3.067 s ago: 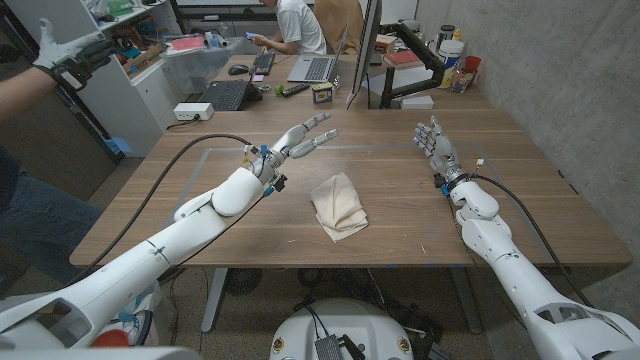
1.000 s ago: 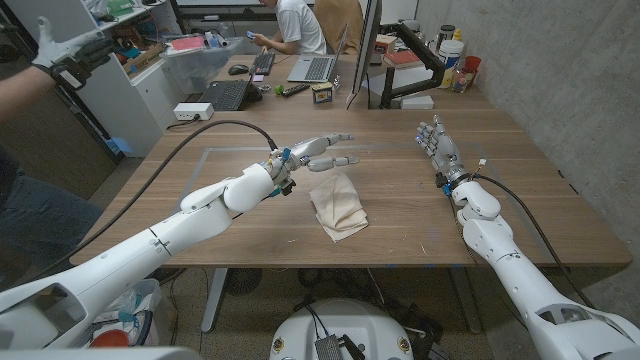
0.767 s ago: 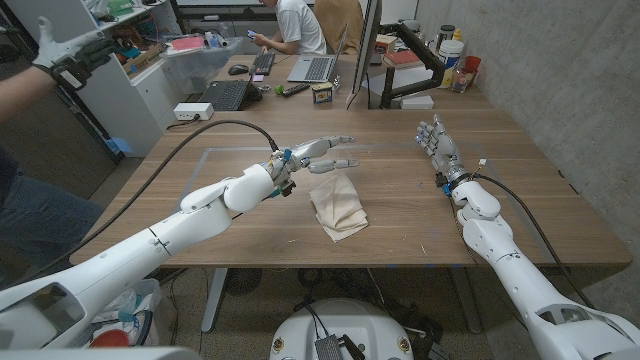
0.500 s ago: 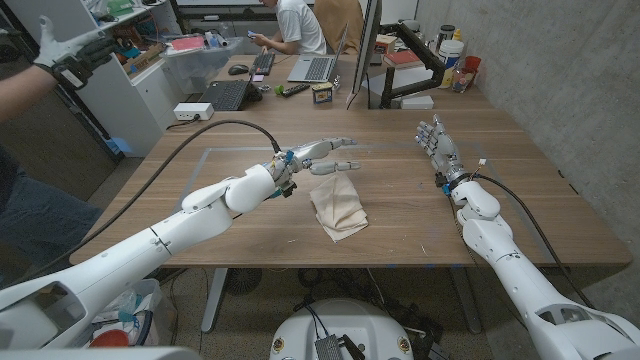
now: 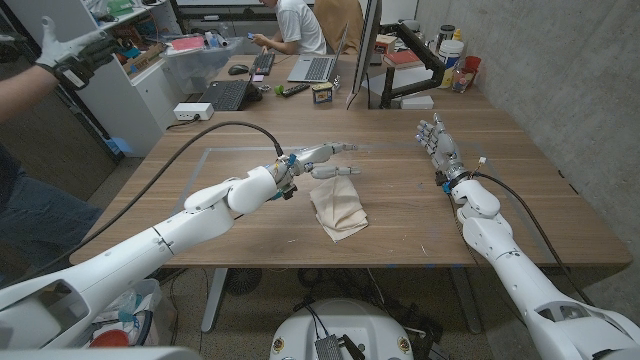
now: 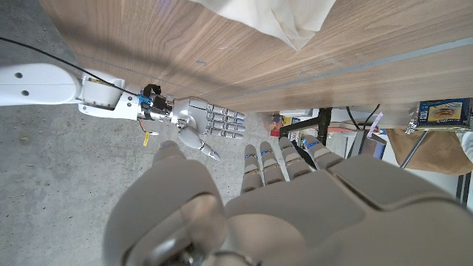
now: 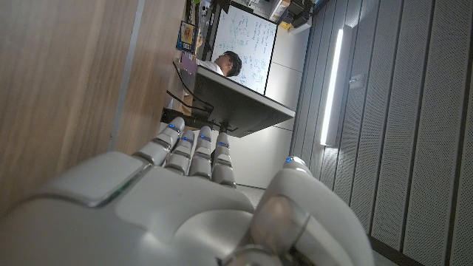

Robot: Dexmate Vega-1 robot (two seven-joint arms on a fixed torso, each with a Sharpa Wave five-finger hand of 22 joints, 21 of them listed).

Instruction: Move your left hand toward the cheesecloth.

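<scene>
- The table [image 5: 520, 215] carries the cheesecloth [image 5: 336, 207], a crumpled pale fold near its middle.
- Your left hand [image 5: 322, 160] hovers well above the cloth's far edge, fingers spread, holding nothing; it does not touch the cloth.
- Your right hand [image 5: 438, 146] stands well apart, fingers up and open, empty.
- The reach is not yet done; a sizeable lowering onto the cloth seems left.
</scene>
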